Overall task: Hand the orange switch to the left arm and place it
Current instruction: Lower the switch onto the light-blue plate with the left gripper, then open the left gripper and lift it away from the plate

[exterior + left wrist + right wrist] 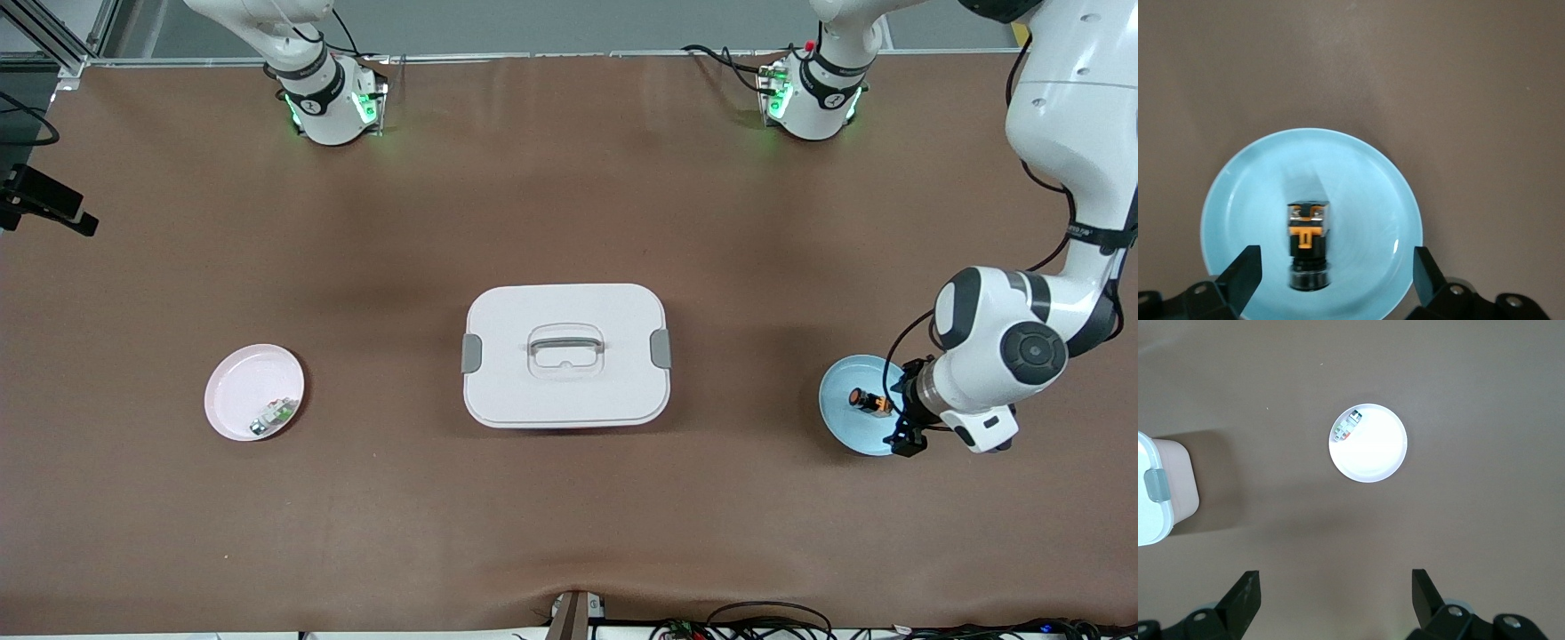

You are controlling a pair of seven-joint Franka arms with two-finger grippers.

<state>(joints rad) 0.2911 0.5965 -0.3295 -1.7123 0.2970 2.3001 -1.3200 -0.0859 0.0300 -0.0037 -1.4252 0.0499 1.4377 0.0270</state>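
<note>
Orange-marked and black, the orange switch (pixel 1309 245) is seen lying on its side in the blue plate (pixel 840 418) at the left arm's end of the brown worktop (pixel 569 533). The left gripper (pixel 1331 277) is held low over that plate, fingers (pixel 1245 270) spread wide on either side of the switch without touching it. The box (pixel 565 354) is set mid-worktop. The right gripper (pixel 1335 597) is held high, fingers wide, empty, near the pink plate (pixel 240 391) with its white-and-green part (pixel 274 415).
</note>
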